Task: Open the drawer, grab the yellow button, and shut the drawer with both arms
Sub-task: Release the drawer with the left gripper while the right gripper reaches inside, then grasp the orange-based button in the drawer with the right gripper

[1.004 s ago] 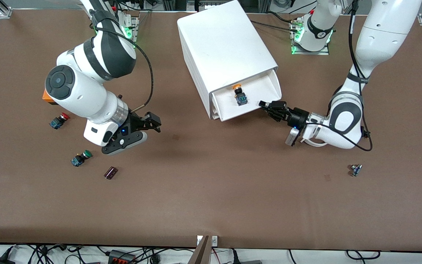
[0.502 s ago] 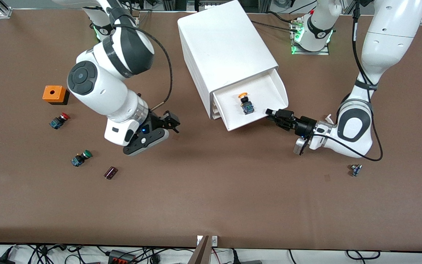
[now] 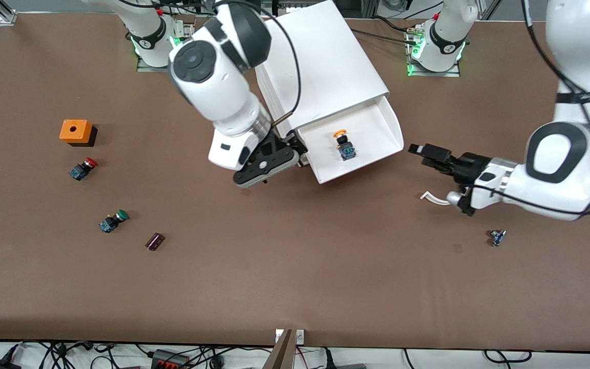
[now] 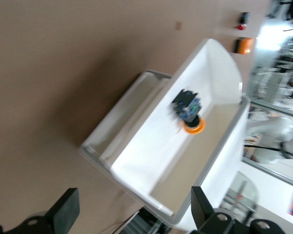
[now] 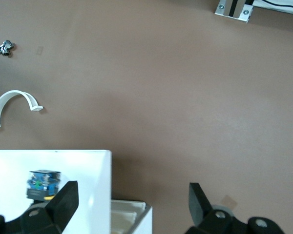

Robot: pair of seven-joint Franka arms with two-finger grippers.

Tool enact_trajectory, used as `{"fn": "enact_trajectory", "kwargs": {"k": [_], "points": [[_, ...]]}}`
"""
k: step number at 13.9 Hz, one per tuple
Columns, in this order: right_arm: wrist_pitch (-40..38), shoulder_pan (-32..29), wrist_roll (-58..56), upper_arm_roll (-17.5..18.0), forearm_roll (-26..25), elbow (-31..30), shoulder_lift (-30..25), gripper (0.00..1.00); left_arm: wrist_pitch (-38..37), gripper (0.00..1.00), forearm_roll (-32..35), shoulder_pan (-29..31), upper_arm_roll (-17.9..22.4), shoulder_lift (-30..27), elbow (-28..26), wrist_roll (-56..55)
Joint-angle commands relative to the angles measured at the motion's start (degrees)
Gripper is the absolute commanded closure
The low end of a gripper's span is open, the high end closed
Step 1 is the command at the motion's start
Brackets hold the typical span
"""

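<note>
Shallow white plastic drawer (image 3: 372, 123) pulled out, orange-capped dark-bodied push button (image 3: 345, 146) inside, left gripper (image 3: 424, 154) spread just beside it, right gripper (image 3: 295, 148) spread at the cabinet's front corner.

No legible text, label, brand or number appears in any view. The black band on each arm base (image 3: 147, 42) (image 3: 446, 47) carries a small white mark, too small to read.
</note>
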Motion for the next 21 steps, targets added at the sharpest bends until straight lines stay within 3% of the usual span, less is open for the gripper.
{"fn": "enact_trajectory", "kwargs": {"k": [1, 5, 9, 11, 14, 17, 21], "points": [[-0.1, 4.6, 7.9, -0.6, -5.1, 6.2, 3.9, 0.0, -1.5, 0.0, 9.4, 0.0, 0.0, -0.4, 4.8, -1.7], [0.1, 9.2, 14.1, -1.0, -8.3, 10.8, 8.7, 0.0, -1.6, 0.0, 21.2, -0.7, -1.0, -4.0, 7.3, -7.2], [2.8, 12.1, 17.3, -1.0, -10.4, 11.3, 11.4, 0.0, -0.9, 0.0, 35.7, -4.2, -1.9, -6.5, 8.3, -10.3], [3.4, 13.3, 20.3, -0.9, -10.5, 11.2, 12.3, 0.0, -1.5, 0.0, 39.8, -5.4, -1.8, -6.1, 13.0, -10.8], [3.4, 14.2, 21.9, -1.0, -11.8, 11.2, 13.6, 0.0, -1.0, 0.0, 39.7, -5.4, -1.3, -5.0, 15.7, -11.0], [3.7, 14.5, 21.9, -1.0, -12.7, 11.2, 14.5, 0.01, 1.7, 0.0, 38.2, -4.0, -1.6, -5.3, 14.4, -16.1], [3.7, 15.1, 21.9, -0.9, -14.0, 11.3, 15.2, 0.16, 10.3, 0.0, 37.8, -3.8, -1.8, -10.3, 4.9, -20.4]]}}
